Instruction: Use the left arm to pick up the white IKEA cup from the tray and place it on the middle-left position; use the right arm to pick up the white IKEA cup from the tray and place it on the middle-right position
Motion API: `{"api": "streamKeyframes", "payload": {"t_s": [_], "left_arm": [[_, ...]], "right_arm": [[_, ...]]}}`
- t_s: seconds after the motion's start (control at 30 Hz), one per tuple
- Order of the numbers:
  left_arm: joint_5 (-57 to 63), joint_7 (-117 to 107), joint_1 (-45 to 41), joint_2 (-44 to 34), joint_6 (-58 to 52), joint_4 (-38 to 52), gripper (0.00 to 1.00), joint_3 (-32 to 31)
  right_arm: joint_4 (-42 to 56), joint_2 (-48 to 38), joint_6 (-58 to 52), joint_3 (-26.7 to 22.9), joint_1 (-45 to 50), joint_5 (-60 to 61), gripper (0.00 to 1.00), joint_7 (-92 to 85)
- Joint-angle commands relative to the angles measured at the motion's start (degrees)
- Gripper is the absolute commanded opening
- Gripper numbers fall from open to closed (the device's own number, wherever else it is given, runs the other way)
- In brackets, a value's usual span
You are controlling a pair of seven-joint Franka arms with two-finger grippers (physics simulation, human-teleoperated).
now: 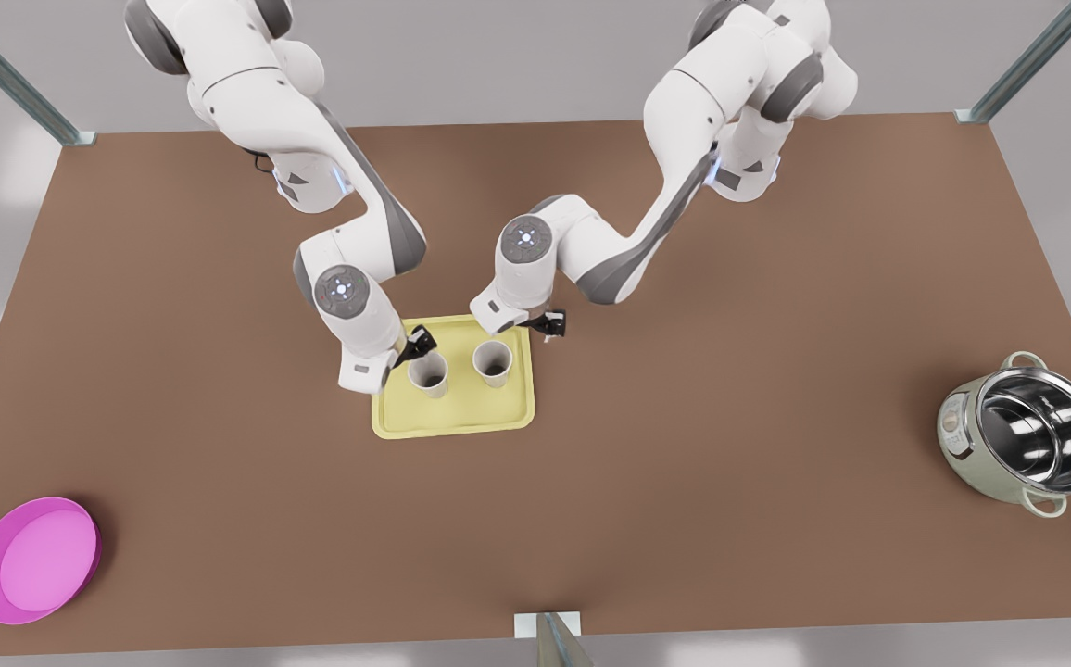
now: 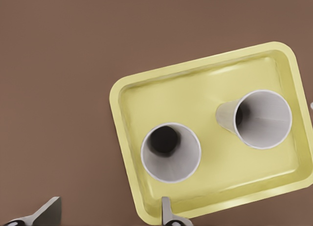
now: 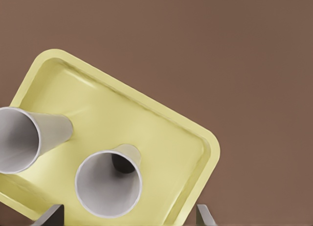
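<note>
Cups point(image 1: 428, 373) point(image 1: 492, 362) upright on tray point(image 1: 453, 422) — no writing, seemingly | left tool point(image 1: 416, 346) spread | right tool point(image 1: 549, 324) spread

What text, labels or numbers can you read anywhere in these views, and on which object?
No readable text anywhere.
Cooker at the front view's right: a small panel on its side, marks too small to read.
Arm joints: round caps with light dots, no lettering.
Two white cups and yellow tray: plain.
Magenta bowl: plain.
</note>
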Motion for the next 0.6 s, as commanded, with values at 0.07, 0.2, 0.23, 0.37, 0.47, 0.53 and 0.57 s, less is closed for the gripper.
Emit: {"api": "streamKeyframes", "payload": {"t_s": [0.07, 0.2, 0.23, 0.37, 0.47, 0.53, 0.57], "left_arm": [[1.88, -22.24, -0.27, 1.65, 6.75, 0.03, 1.00, 0.13], [1.97, -21.45, 0.00, 2.79, 8.42, -0.06, 1.00, 1.27], [1.97, -21.71, -0.18, 3.85, 10.53, -0.06, 1.00, 1.27], [3.11, -21.71, -0.97, 5.96, 13.43, -0.41, 1.00, 1.18], [3.11, -21.45, -1.06, 7.19, 15.72, -0.32, 1.00, 1.27], [4.61, -21.36, -1.06, 7.54, 15.72, -0.67, 1.00, 1.27], [4.70, -21.36, -1.06, 7.63, 15.72, -0.67, 1.00, 1.27]], "right_arm": [[-1.81, 0.20, 7.89, -0.32, -1.74, 0.30, 1.00, -1.68], [-1.89, 2.57, 9.48, -0.32, -2.45, 0.30, 1.00, -2.12], [-1.89, 3.10, 9.56, -0.40, -2.45, 0.39, 1.00, -2.04], [-2.33, 4.59, 9.56, -0.05, -2.27, 0.39, 1.00, -1.95], [-2.33, 5.82, 9.48, 0.12, -1.83, 0.39, 1.00, -1.42], [-2.33, 6.53, 9.48, 0.12, -1.83, 0.48, 1.00, -1.42], [-2.33, 6.70, 9.48, 0.12, -1.92, 0.48, 1.00, -1.33]]}}
